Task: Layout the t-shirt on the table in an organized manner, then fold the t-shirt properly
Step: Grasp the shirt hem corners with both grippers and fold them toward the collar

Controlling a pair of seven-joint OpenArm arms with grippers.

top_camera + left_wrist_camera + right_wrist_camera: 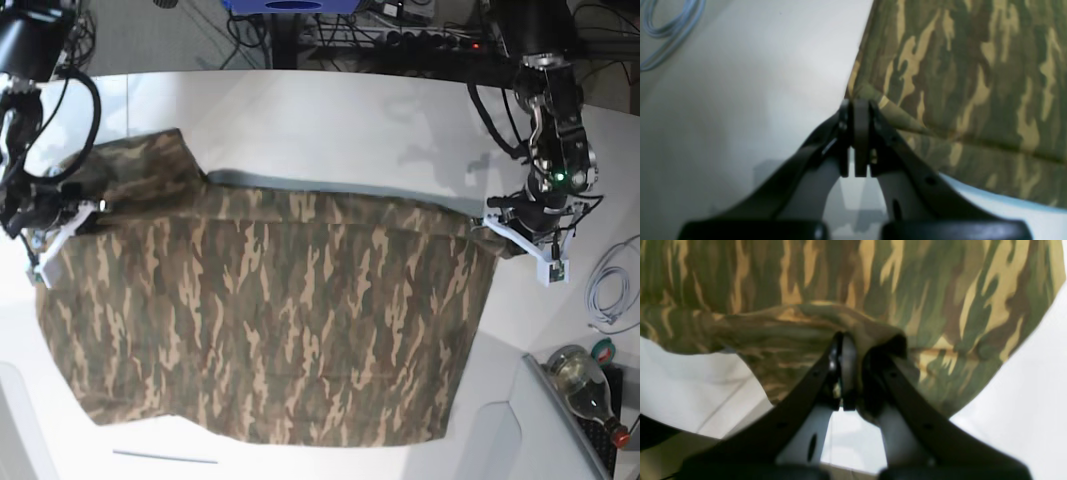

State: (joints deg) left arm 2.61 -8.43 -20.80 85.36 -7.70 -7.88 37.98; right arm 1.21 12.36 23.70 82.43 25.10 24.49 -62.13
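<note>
The t-shirt (270,320) lies spread across the white counter (330,120), its camouflage fabric mostly flat, with one edge stretched between the two arms. In the base view the left pincer (497,222) sits at the cloth's right corner and the right pincer (68,215) at its left side, near a bunched sleeve.

From the left wrist view, the left pincer (858,110) is closed tight on a corner of the t-shirt (960,83), a small fold of cloth pulled taut out of the pinch, the bare counter (750,86) to its side. A coil of pale cable (670,26) lies at the upper left.

From the right wrist view, the right pincer (857,343) is clamped on a gathered hem of the t-shirt (873,276), fabric humped over the tips, with the counter (1023,400) showing beyond the cloth.

At the base view's lower right stand a glass bottle (580,375) and a loop of white cable (607,290), well apart from the shirt
</note>
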